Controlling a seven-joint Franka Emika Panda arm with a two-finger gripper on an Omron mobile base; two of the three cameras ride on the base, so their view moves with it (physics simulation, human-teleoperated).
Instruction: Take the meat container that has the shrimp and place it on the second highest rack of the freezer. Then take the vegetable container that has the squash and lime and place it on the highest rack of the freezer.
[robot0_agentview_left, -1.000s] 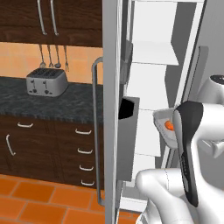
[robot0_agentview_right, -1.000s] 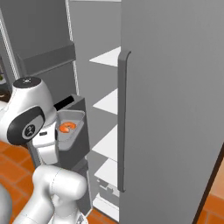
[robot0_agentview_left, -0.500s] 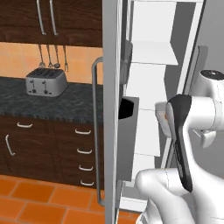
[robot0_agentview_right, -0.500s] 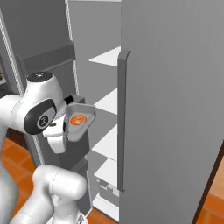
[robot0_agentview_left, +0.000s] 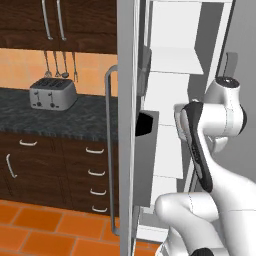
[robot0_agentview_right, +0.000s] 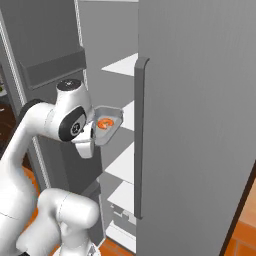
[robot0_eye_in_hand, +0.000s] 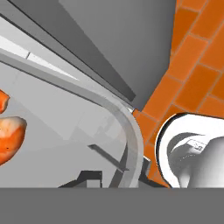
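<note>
The meat container (robot0_agentview_right: 111, 123) is a shallow grey tray with the orange-red shrimp (robot0_agentview_right: 104, 123) lying in it. My gripper (robot0_agentview_right: 95, 135) is shut on the tray's near rim and holds it tilted in the air, in front of the open freezer (robot0_agentview_right: 125, 65). The tray hangs just left of the white shelves, about level with the shelf (robot0_agentview_right: 126, 111) below the top one. In the hand view the tray's curved rim (robot0_eye_in_hand: 131, 131) crosses the picture, with the shrimp (robot0_eye_in_hand: 8, 131) at the left edge. The vegetable container, squash and lime are out of view.
The freezer's grey door (robot0_agentview_right: 200, 125) with its long bar handle (robot0_agentview_right: 139, 140) stands close on the right. Another door edge and handle (robot0_agentview_left: 111, 150) rise to the left of the arm. A toaster (robot0_agentview_left: 52, 93) sits on the dark counter, above wooden drawers and an orange tile floor.
The arm has raised the tray with the shrimp and carried it forward, closer to the freezer's white shelves. The gripper has stayed shut on it.
</note>
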